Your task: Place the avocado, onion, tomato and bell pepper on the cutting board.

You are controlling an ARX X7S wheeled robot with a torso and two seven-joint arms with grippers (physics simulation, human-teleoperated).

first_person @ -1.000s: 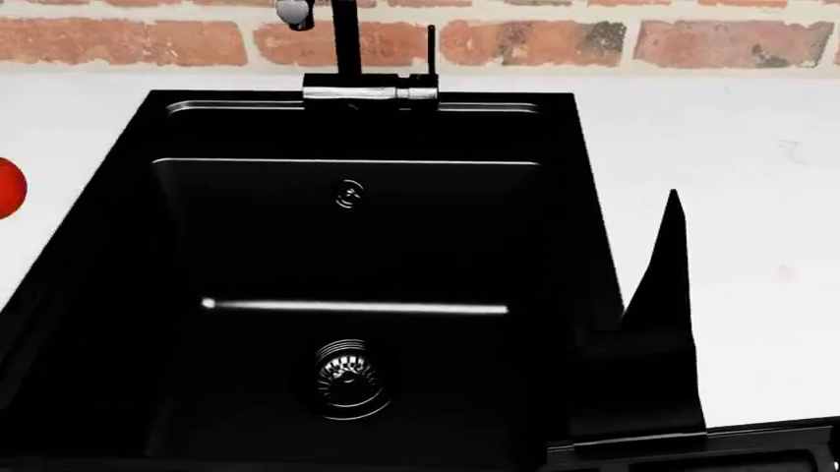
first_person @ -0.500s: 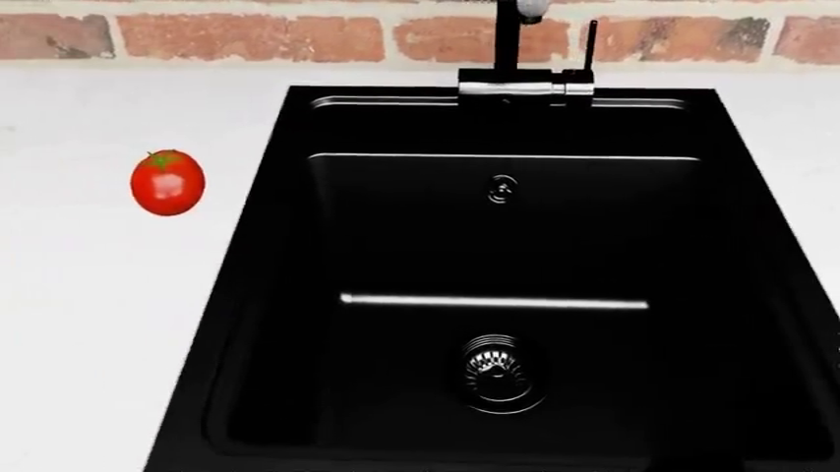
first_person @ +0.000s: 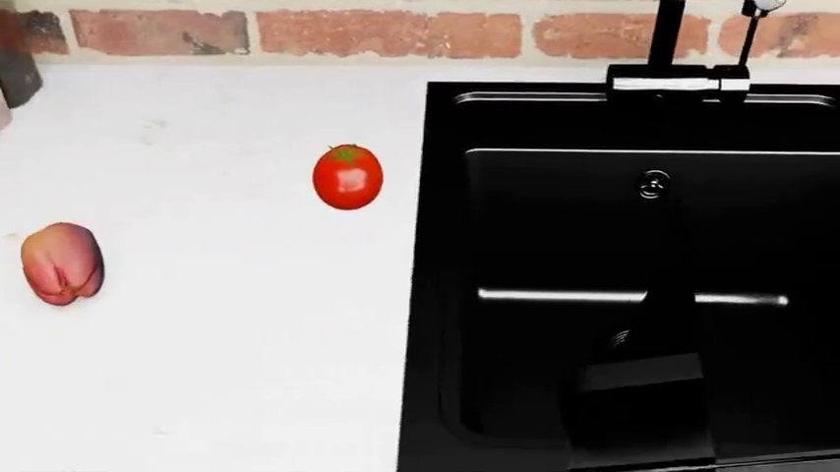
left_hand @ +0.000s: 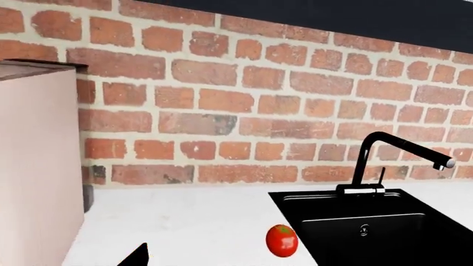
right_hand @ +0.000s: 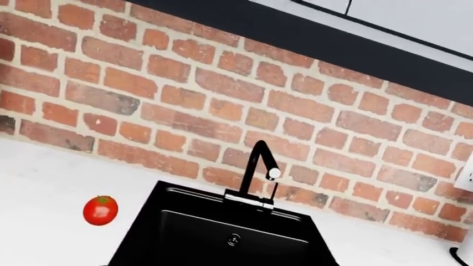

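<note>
On the white surface [first_person: 236,374], going from the left in the head view, the bell pepper [first_person: 62,263] lies near the left edge, a dull reddish-pink rounded shape resting on its side. To its right and farther back, the tomato [first_person: 348,177] sits with its green calyx up, just beside the left rim of the black sink [first_person: 434,295] but not touching it. The pepper and tomato are well apart. The tomato also shows in the left wrist view [left_hand: 282,241] and the right wrist view [right_hand: 101,210], each time on the surface next to the sink's left edge.

The sink holds a drain [first_person: 620,339], partly hidden, and a black faucet [first_person: 670,39] stands at its back rim against the red brick wall [first_person: 341,31]. In the left wrist view, a tall pale cabinet side [left_hand: 37,166] stands at the far left of the surface.

Over the sink basin, a dark tapered shape of the right end effector [first_person: 650,374] rises from the lower edge of the head view; whether it is released or clenched I cannot tell. The left end effector [left_hand: 137,257] appears only as a small dark sliver in the left wrist view, and I cannot tell its state either.

Only 2 of the 4 items are visible.
</note>
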